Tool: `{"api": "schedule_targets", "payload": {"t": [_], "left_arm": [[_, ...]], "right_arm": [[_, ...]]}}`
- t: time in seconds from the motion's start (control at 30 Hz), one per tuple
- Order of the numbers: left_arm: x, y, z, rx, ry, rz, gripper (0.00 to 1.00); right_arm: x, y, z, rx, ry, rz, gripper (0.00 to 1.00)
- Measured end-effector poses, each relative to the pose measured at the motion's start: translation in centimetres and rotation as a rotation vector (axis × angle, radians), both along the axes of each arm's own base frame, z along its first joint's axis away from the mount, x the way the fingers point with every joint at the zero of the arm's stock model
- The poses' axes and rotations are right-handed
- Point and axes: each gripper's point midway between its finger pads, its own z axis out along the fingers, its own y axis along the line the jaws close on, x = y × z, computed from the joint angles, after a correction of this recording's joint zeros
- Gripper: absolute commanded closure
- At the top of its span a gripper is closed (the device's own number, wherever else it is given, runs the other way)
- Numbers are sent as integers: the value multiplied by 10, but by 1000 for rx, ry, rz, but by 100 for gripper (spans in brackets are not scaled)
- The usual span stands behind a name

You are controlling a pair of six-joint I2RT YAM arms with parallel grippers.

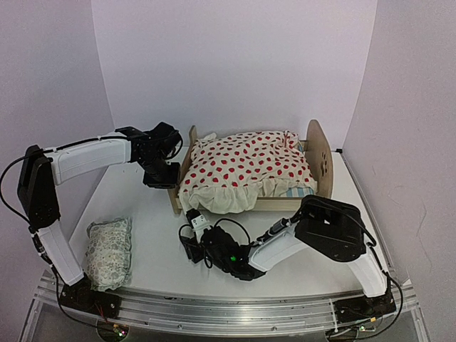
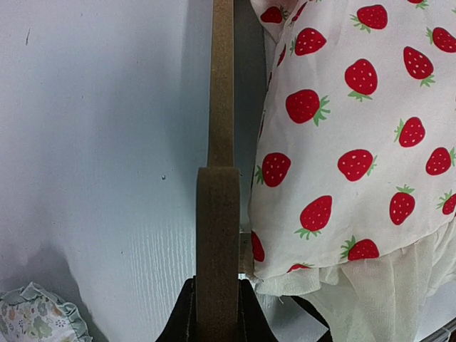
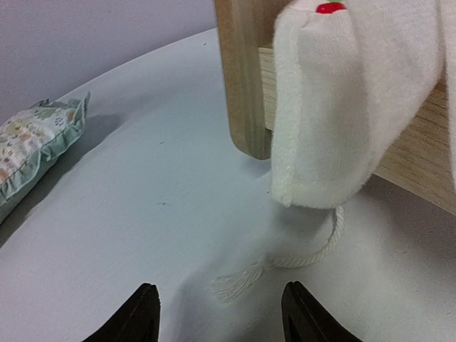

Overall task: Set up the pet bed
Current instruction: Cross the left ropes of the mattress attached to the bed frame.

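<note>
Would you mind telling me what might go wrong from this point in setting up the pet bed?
The left end effector is clamped on the pet bed's footboard; any sideways move might drag or tip the frame. The right end effector is open just before a white cord trailing from under the strawberry blanket; closing there may catch only the cord and pull the blanket askew.

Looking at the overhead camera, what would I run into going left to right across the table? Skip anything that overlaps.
pillow → left gripper → strawberry-print blanket → headboard of the pet bed
</note>
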Motion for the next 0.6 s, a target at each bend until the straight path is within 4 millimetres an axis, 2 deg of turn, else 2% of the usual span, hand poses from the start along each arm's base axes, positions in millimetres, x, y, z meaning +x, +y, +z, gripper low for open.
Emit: {"api": "schedule_targets", "payload": {"t": [0.33, 0.47, 0.6], "left_arm": [[-1, -1, 2, -6, 5, -4, 100], [-1, -2, 7, -13, 9, -7, 100], [-2, -1, 8, -15, 15, -7, 100]], "right_arm": [[52, -10, -9, 20, -29, -125, 31], [64, -7, -18, 26, -35, -146, 31], [73, 1, -17, 50, -50, -156, 34]]}}
